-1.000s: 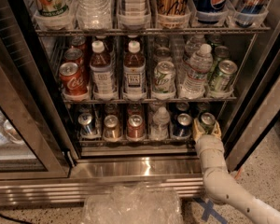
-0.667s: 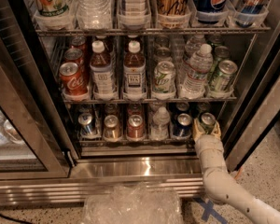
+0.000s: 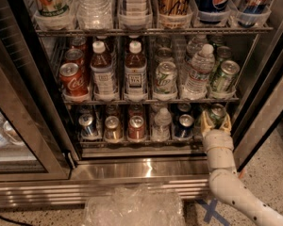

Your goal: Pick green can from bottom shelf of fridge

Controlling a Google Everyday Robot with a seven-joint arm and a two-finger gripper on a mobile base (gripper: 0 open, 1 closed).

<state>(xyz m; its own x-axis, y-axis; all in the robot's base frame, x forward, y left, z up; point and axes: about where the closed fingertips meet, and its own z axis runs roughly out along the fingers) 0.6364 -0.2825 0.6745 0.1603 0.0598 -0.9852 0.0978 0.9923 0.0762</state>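
My gripper (image 3: 216, 122) is clamped around the green can (image 3: 217, 111), far right on the bottom shelf (image 3: 132, 143). My fingers hide its lower half.

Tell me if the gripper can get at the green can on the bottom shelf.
Probably yes. The gripper is right at the green can, at the right end of the bottom shelf; the fridge stands open and nothing sits between them.
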